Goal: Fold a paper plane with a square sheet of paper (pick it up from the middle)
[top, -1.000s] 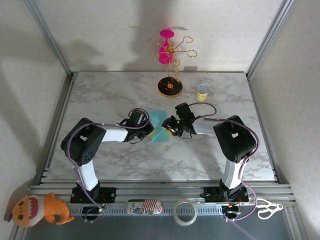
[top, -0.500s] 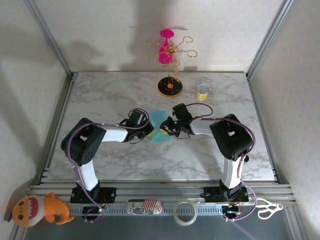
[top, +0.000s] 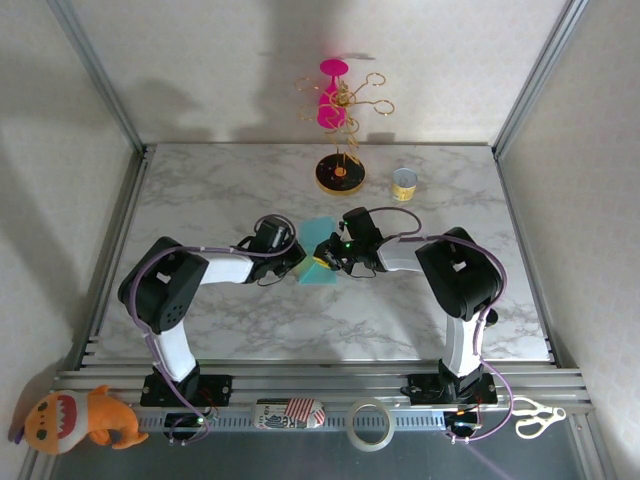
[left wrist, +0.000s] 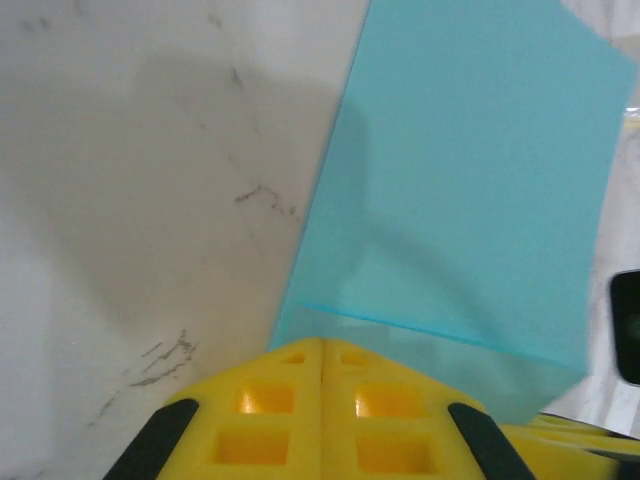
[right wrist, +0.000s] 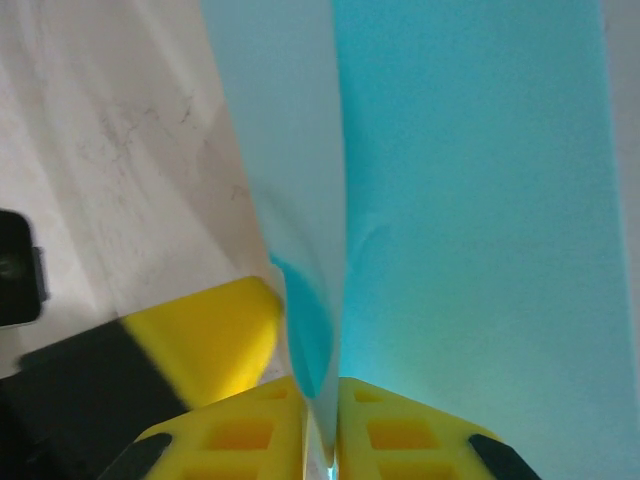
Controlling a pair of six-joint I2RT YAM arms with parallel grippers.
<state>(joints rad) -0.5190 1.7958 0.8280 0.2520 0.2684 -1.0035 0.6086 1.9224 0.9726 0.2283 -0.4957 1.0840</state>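
Marble counter inside white walls is carrying the work, with both arms reaching toward its middle.

On the left, the left hand is holding the same station it had a second ago, at the left edge of the square sheet of paper. In the left wrist view its yellow fingers are pressing flat together with no gap, and their tips are touching the near edge of the sheet. Whether a layer is nipped between them I cannot tell. It looks to be acting as an anchor.

In the middle, the sheet is showing about as wide from above as it was a second ago. Part of it is lifting off the counter and leaning leftward. One teal flap is pointing away from the arms and another is lying toward them.

On the right, the right hand is travelling leftward. It has closed part of the gap to the left hand over the last second. Its fingers are closing on the sheet. The paper is rising edge-on out of the seam between them and bowing over.

Judging by this, the first fold is being carried across and is not yet pressed flat, so the paper plane is far from formed.

Behind, the stand base and a small tin are sitting well apart from the fold.
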